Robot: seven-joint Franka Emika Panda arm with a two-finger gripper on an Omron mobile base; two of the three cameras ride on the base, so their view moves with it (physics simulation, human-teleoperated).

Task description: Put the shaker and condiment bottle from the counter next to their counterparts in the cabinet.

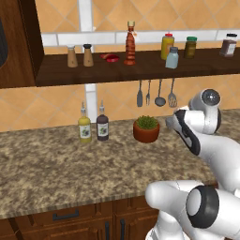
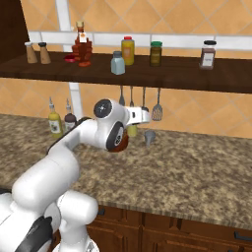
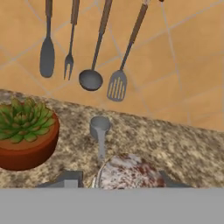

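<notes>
Tall slim red-orange condiment bottle (image 1: pixel 130 44) standing upright at upper centre on the long dark-brown open wall cabinet (image 1: pixel 140 70), neck up, probably parked there to join the other bottles. Small white and reddish-brown speckled shaker (image 3: pixel 127 171) at bottom centre of the hand view, between the tips of the two-finger gripper (image 3: pixel 117 179), over the speckled granite counter (image 3: pixel 183 144). Long axis seemingly upright, pale top up. Jaws spread either side; cannot tell whether clamped

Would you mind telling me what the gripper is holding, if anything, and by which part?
Probably the shaker, bracketed at its sides near the top by the gripper; firm contact cannot be told.
</notes>
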